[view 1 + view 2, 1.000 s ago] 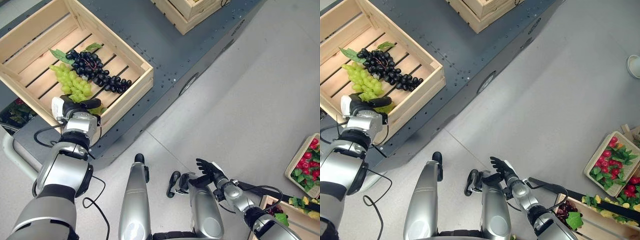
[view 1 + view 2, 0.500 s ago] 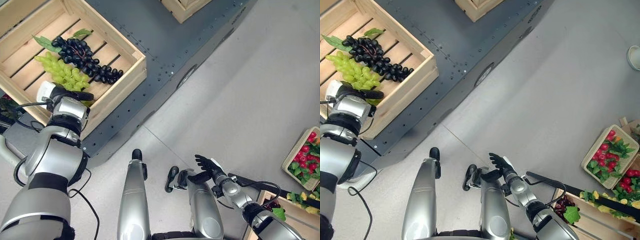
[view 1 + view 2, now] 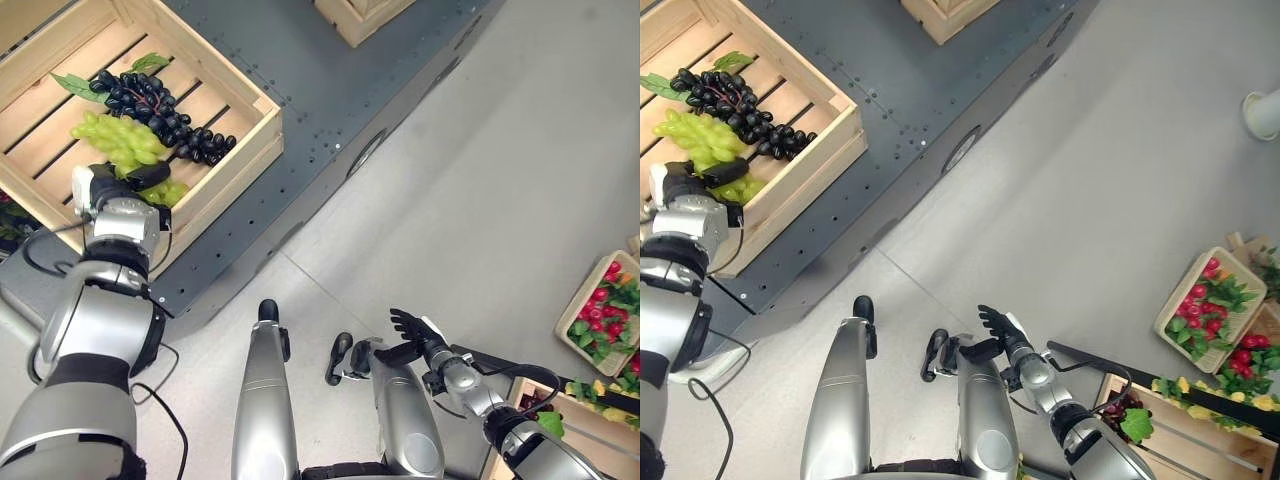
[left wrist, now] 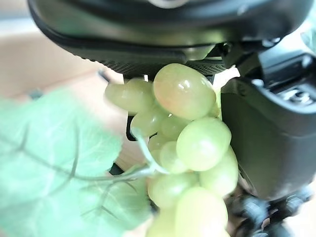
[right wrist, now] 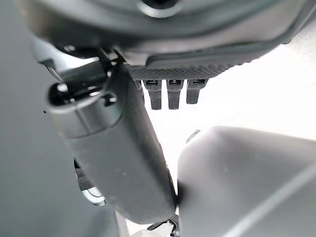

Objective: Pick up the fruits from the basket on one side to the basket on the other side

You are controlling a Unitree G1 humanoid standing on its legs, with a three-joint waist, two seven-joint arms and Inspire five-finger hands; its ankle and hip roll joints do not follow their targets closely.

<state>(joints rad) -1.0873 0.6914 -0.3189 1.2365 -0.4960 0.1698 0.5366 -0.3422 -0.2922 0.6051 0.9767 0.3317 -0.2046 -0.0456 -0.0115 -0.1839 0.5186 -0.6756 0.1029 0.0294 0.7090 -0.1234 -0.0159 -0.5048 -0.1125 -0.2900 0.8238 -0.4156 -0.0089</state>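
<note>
Mid-task, judged. Left hand (image 3: 112, 190) at near edge of pale slatted wooden crate (image 3: 262, 138), fingers clasping green grape bunch (image 3: 118, 141); dark purple grape bunch (image 3: 160, 107) already on slats. Lift pending. Right hand (image 3: 415, 334) idle, fingers relaxed; more fruit in right-side wooden crate (image 3: 1150, 408).

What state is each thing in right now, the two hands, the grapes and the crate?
Left hand: shut on the green grapes, in the crate.
Right hand: open, holding nothing, low over the floor.
Green grapes: gripped at their near end.
Dark grapes: lying loose in the crate, untouched.
Wooden crate: upright on the dark platform.
</note>
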